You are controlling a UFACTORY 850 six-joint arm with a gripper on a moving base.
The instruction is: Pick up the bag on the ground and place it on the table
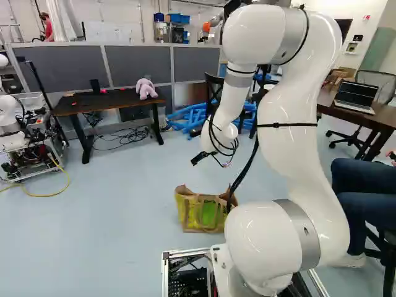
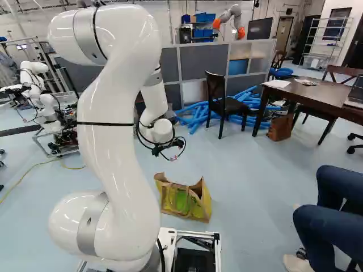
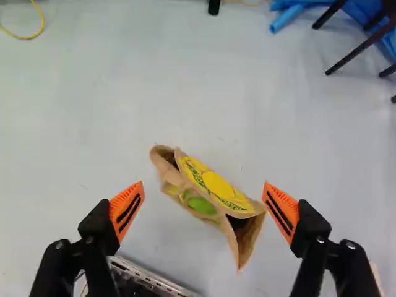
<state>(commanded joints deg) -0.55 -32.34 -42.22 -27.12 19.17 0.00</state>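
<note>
though spread, two fingers [image 3: 125, 212], one bag [image 3: 213, 189]

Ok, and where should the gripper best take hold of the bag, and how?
Probably by the upper rim of one long side of the bag, near its middle, from above, the open gripper turned across that side: it stands mouth up on the floor, walls thin and slack.

Green lettering [image 3: 194, 176] on yellow side of bag [image 1: 190, 213], lower middle of left base view. In wrist view, letters run slantwise on either side of yellow round patch [image 3: 216, 184] (squinted hard at those from here), too small and soft to make out any word. Small red-marked sign [image 1: 366, 17] on wall [image 1: 369, 31], upper right of left base view, likewise too tiny. No words or numbers legible.
</note>
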